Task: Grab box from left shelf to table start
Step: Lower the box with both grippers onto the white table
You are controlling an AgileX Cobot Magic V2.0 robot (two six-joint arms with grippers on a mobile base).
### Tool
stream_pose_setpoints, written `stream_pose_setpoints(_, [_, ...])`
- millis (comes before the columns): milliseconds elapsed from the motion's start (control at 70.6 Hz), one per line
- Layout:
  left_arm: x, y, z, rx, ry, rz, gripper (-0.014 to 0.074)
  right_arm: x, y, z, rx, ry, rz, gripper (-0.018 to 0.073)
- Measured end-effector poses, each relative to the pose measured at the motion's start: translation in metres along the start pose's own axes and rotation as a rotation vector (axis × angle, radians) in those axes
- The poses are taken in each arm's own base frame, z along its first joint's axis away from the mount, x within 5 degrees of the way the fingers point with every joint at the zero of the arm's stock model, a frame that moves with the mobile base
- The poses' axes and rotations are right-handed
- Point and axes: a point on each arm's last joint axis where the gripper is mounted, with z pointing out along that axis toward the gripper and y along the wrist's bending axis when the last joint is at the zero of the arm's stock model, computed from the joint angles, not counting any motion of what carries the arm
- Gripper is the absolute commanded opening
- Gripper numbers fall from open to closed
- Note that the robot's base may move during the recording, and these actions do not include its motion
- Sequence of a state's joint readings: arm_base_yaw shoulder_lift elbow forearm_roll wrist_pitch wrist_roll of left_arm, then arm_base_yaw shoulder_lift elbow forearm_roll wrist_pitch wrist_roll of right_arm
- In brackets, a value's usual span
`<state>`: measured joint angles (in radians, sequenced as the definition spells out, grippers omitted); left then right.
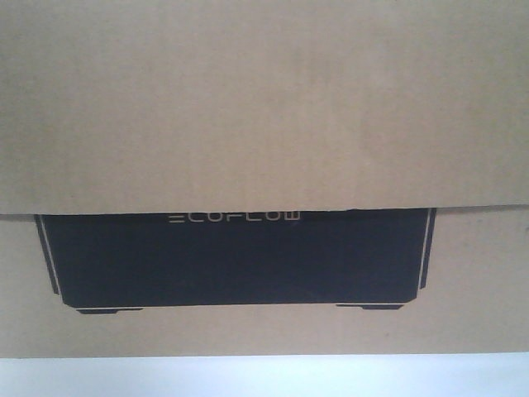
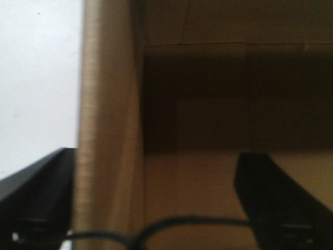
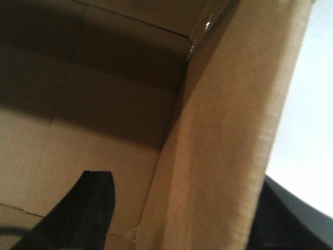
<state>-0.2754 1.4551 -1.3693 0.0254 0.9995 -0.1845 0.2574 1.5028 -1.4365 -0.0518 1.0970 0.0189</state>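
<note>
The brown cardboard box (image 1: 264,107) with its black panel and "ECOFLOW" lettering fills the front view. Its bottom edge meets the white table (image 1: 264,377). My left gripper (image 2: 156,156) straddles the box's left wall (image 2: 109,130), with one black finger (image 2: 41,192) outside against the wall and the other (image 2: 276,198) inside the box, apart from the wall. My right gripper (image 3: 182,177) straddles the right wall (image 3: 223,146) the same way, with one finger (image 3: 78,213) inside and one (image 3: 291,219) outside. Both are open. The left shelf is out of view.
The white surface shows beside the box in the left wrist view (image 2: 36,78) and the right wrist view (image 3: 312,125). A thin black cable (image 2: 197,223) crosses in front of the left gripper. The box blocks everything behind it.
</note>
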Motion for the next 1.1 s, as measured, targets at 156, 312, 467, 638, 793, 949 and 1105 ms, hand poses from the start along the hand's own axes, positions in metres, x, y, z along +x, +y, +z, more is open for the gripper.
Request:
stream_pose_setpoints(156, [-0.002,0.000,-0.002,-0.004,0.026,-0.001,0.0567,0.001,0.001,-0.008,-0.012,-0.023,0.004,0.0563])
stream_pose_setpoints(312, [-0.009,0.000,-0.016,-0.018,0.019,0.005,0.0567,0.001,0.001,-0.012,-0.014,-0.035,0.004,0.0563])
stream_pose_setpoints(467, [-0.016,0.001,-0.030,-0.048,-0.002,0.024,0.0567,0.001,0.001,-0.012,-0.002,-0.038,-0.006,0.0563])
stream_pose_setpoints(638, [-0.018,0.006,-0.039,-0.109,0.004,0.047,0.0566,0.002,-0.001,-0.020,0.026,-0.058,-0.017,0.0561])
stream_pose_setpoints(793, [-0.020,0.009,-0.055,-0.139,-0.034,0.054,0.0566,0.005,-0.003,-0.034,0.036,-0.096,-0.019,0.0560])
stream_pose_setpoints(949, [-0.020,0.011,-0.087,-0.136,-0.118,0.047,0.0549,0.011,-0.005,-0.055,0.056,-0.152,-0.024,0.0423])
stream_pose_setpoints(1105, [-0.009,0.014,-0.122,-0.124,-0.200,0.037,0.0382,0.022,-0.007,-0.085,0.060,-0.222,-0.017,0.0137])
